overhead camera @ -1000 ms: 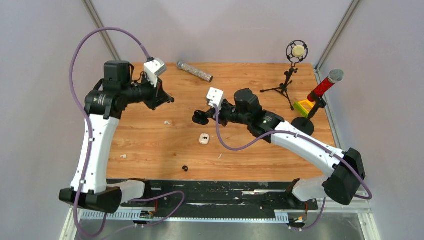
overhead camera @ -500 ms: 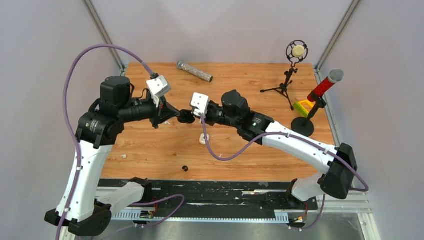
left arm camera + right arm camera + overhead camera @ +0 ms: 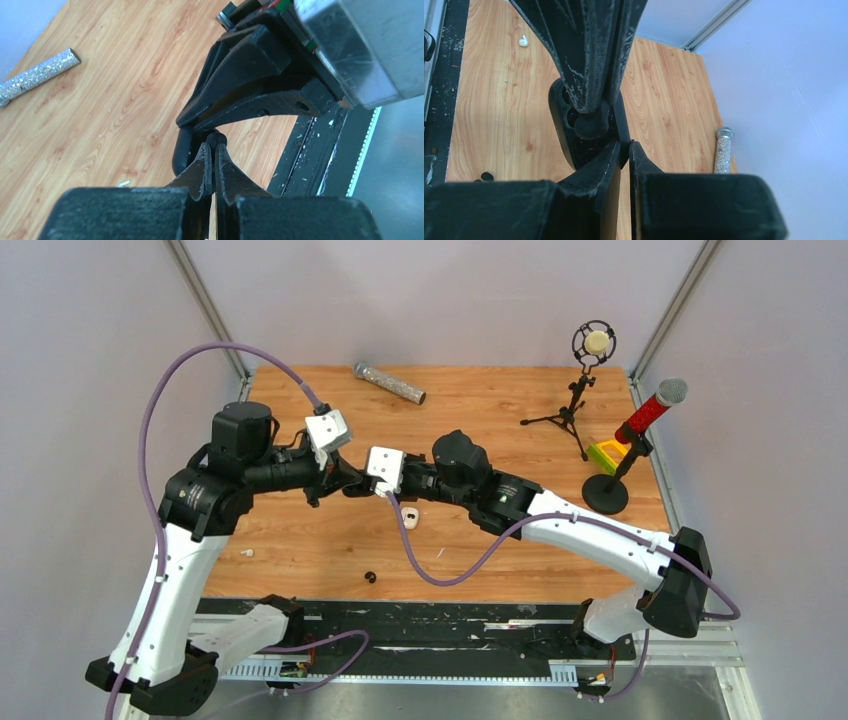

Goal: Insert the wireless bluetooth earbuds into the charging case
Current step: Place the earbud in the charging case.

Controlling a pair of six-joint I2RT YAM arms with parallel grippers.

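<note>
left end effector (image 3: pixel 212 152) moved inward, at case (image 3: pixel 559 115)

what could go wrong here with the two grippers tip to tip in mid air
The left gripper pinches a small black piece by its fingertips alone, right at the open black case; a slight miss could drop it to the table. The right gripper seems to hold the case by one edge, so pressing may tilt it.

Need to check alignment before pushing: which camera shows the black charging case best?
Right wrist: the black charging case faces it, wells visible, pinched by the right gripper. Left wrist shows only its curved rim; in top external it cannot be made out.
</note>
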